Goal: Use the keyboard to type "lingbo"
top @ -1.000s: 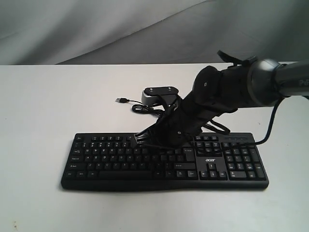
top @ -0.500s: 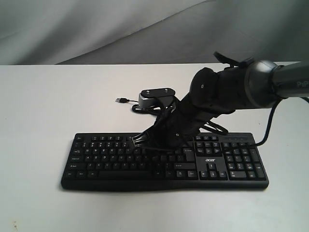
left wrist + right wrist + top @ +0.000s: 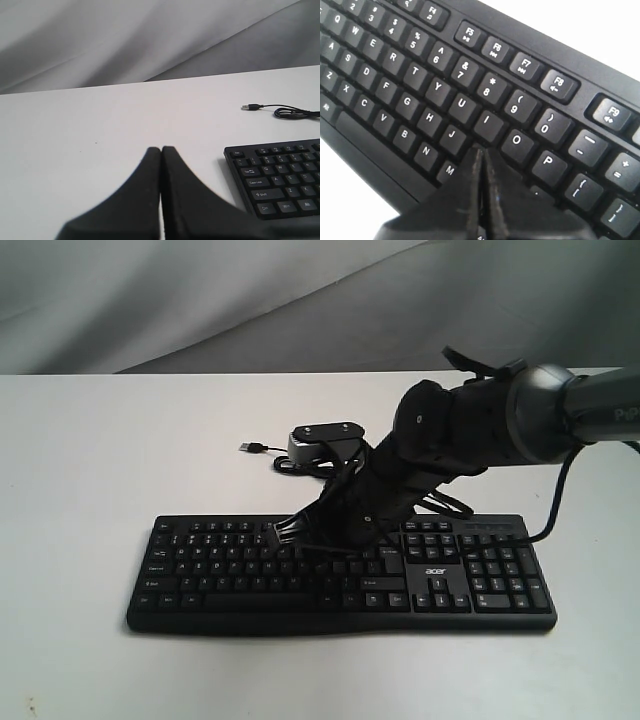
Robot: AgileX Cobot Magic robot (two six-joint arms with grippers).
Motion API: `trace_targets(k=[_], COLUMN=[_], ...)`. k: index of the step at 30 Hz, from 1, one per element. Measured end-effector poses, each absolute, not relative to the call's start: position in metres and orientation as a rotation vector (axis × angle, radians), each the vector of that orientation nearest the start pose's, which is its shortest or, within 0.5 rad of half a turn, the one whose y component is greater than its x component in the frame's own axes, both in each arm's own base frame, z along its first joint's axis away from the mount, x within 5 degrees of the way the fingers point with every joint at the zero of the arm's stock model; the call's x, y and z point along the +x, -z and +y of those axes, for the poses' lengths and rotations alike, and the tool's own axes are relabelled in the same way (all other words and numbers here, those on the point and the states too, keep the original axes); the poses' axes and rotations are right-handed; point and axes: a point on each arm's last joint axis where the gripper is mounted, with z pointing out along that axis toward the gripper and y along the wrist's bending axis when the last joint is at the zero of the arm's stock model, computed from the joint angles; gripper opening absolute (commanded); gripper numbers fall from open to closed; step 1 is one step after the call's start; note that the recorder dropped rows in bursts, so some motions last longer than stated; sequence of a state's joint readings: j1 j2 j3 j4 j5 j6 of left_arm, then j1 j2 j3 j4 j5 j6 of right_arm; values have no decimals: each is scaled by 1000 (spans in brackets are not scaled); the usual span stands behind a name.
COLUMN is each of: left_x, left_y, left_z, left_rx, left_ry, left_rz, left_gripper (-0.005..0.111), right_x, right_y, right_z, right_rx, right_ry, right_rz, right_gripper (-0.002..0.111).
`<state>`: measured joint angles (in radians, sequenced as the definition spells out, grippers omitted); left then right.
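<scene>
The black keyboard (image 3: 230,570) lies flat on the white table, its "acer" logo to the right. My right arm reaches across it from the right. The right gripper (image 3: 284,531) is shut, nothing between its fingers. In the right wrist view the right gripper (image 3: 481,150) points down at the keyboard (image 3: 420,75), its tip over the spot between J and O, just under the I key. The left gripper (image 3: 161,149) is shut and empty, hanging over bare table beside the keyboard's Esc end (image 3: 280,175). It does not show in the exterior view.
The keyboard's thin black USB cable (image 3: 290,462) lies coiled behind the keyboard, its plug (image 3: 249,447) loose on the table; the plug (image 3: 248,107) shows in the left wrist view too. A grey cloth backdrop (image 3: 200,300) rises behind the table's far edge.
The right arm has shifted slightly to the left over the keyboard since one second ago. It has hardly moved in the last half second.
</scene>
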<state>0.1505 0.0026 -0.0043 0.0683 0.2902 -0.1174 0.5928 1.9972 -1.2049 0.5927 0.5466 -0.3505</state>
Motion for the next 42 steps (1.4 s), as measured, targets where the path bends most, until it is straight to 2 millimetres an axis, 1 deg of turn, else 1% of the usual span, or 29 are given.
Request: trace_targets(k=[12, 14, 18, 25, 28, 33, 39, 42], left_x=[54, 54, 54, 54, 54, 54, 54, 54], left_y=[-188, -188, -188, -188, -188, -188, -188, -188], left_z=[10, 10, 10, 10, 10, 10, 10, 10], left_rx=[-193, -193, -193, -193, -193, -193, -193, -193], left_ry=[-89, -89, -89, -89, -89, -89, -89, -89], left_rz=[1762, 1762, 1762, 1762, 1762, 1762, 1762, 1762], left_gripper=[1, 1, 1, 1, 1, 1, 1, 1], right_x=[310, 310, 311, 311, 311, 314, 312, 315], right_y=[-138, -136, -124, -124, -129, -145, -147, -152], right_z=[239, 240, 240, 240, 240, 240, 247, 253], right_rx=[-669, -660, -651, -648, -646, -632, -675, -697], right_ry=[-583, -582, -574, -575, -578, -582, -586, -601], right_rz=[2740, 2747, 2779, 2778, 2763, 2696, 2649, 2625], right_gripper=[0, 0, 0, 0, 0, 0, 0, 0])
